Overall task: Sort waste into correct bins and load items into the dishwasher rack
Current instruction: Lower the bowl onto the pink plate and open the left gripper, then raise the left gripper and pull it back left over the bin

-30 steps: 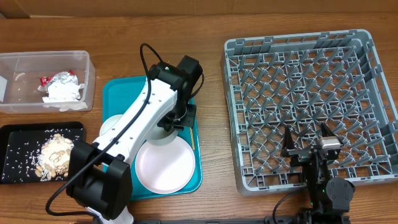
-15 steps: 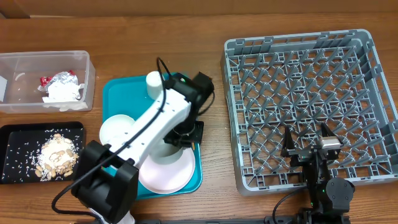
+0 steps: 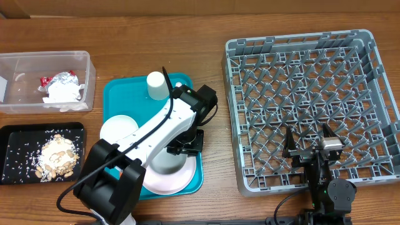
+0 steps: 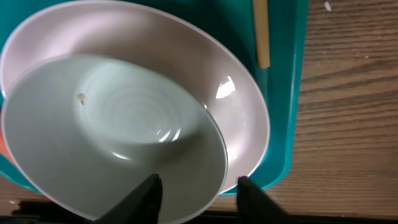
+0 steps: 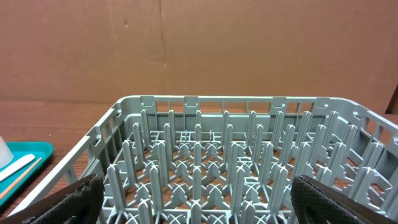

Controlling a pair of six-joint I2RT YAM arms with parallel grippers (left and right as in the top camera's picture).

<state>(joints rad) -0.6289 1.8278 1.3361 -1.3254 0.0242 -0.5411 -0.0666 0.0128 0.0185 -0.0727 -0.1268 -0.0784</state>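
Note:
A white bowl (image 4: 112, 124) rests on the pale plate (image 4: 242, 112) at the near end of the teal tray (image 3: 119, 100). My left gripper (image 4: 199, 180) hangs over it, jaws apart, one finger inside the bowl's rim and one outside. From above, that gripper (image 3: 186, 142) covers the bowl's (image 3: 164, 161) right edge. A second bowl (image 3: 119, 129) and a white cup (image 3: 156, 85) also stand on the tray. The grey dishwasher rack (image 3: 312, 106) holds nothing. My right gripper (image 3: 307, 142) stands open over its near edge.
The clear tub (image 3: 47, 59) at far left holds the napkin (image 3: 62, 92) and foil wrapper (image 3: 59, 78). The black tray (image 3: 12, 134) below it holds food scraps (image 3: 56, 153). A thin wooden stick (image 4: 261, 31) lies along the teal tray's right side.
My left arm has swung toward the tray's near right corner, uncovering the cup. Its jaws were shut and now stand apart over the bowl's rim. The right arm has not moved.

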